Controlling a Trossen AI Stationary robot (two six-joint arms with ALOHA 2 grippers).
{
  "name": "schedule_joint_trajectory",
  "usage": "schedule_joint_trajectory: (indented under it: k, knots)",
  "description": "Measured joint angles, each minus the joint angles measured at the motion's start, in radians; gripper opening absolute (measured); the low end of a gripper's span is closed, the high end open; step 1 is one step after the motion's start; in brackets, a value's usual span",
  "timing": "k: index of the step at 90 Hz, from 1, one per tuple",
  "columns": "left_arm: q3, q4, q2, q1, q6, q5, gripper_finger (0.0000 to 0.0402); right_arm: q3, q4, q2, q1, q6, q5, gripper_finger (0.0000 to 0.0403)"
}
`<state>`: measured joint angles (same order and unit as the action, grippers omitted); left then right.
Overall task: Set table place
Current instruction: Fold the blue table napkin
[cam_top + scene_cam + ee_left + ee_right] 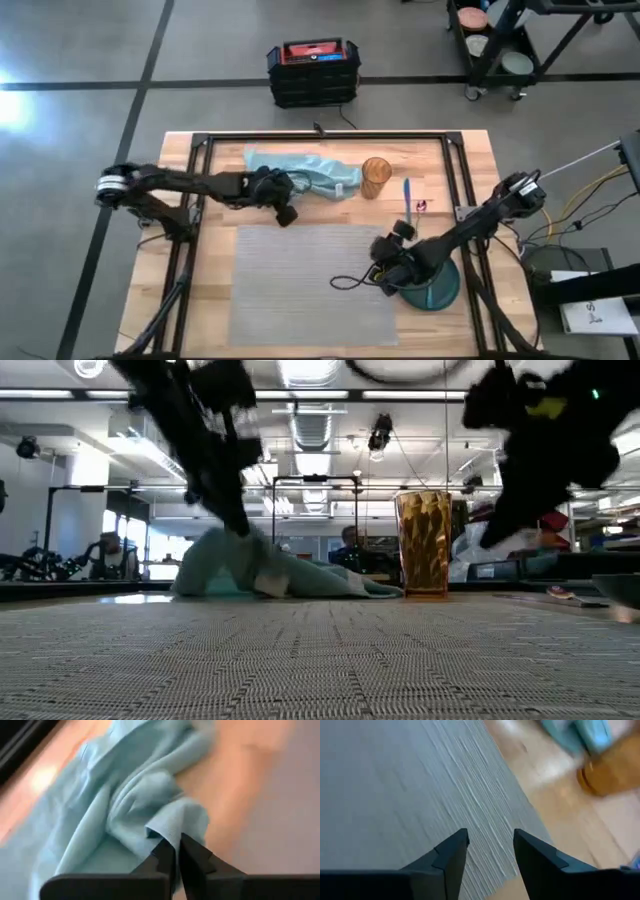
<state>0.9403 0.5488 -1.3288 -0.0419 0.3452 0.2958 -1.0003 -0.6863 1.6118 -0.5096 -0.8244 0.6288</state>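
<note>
The grey woven place mat (300, 285) lies flat on the middle of the wooden table (180, 160). A crumpled light teal napkin (310, 172) lies beyond its far edge, and my left gripper (172, 851) is shut on it. An amber cup (376, 178) stands right of the napkin. The dark green plate (440, 292) sits at the mat's right edge, partly under my right arm. My right gripper (490, 845) hangs open over the mat's right part (395, 785), with nothing between its fingers. My left gripper pinches a raised fold at the napkin's near edge (175, 827) between its two fingertips. The fingers slant down at it from the table's left. The pinched fold stands up a little, and the remainder of the napkin (300, 575) lies slack on the table.
A blue utensil (408, 200) and a small pink thing (421, 207) lie right of the cup. Black frame rails (320, 138) run around the work area. A black and red case (313, 70) stands on the floor beyond the far edge.
</note>
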Motion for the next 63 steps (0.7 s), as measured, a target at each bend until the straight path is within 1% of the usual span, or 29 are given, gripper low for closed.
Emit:
schedule_joint_trajectory:
  k: [6, 12, 23, 30, 45, 48, 63]
  knots:
    - [0.075, 0.1, 0.049, 0.085, 0.046, 0.0, 0.0003, -0.03, 0.039, -0.012, 0.019, 0.087, 0.002, 0.0142]
    - [0.137, 0.166, 0.087, 0.17, 0.076, 0.003, 0.0001, -0.054, 0.097, -0.017, 0.04, 0.176, 0.003, 0.0138]
    - [0.177, 0.212, 0.132, 0.316, 0.13, 0.037, 0.0001, -0.087, 0.228, -0.009, 0.089, 0.36, -0.001, 0.0134]
    - [0.171, 0.212, 0.146, 0.383, 0.18, 0.071, 0.0001, -0.091, 0.308, 0.001, 0.122, 0.453, -0.034, 0.0133]
    - [0.117, 0.218, 0.14, 0.474, 0.291, 0.109, 0.0001, -0.075, 0.476, 0.017, 0.198, 0.579, -0.177, 0.0148]
    - [0.106, 0.218, 0.134, 0.488, 0.31, 0.117, 0.0001, -0.075, 0.503, 0.022, 0.212, 0.602, -0.186, 0.0153]
    - [0.049, 0.196, 0.094, 0.549, 0.366, 0.149, 0.0001, -0.072, 0.53, 0.028, 0.256, 0.664, -0.21, 0.0181]
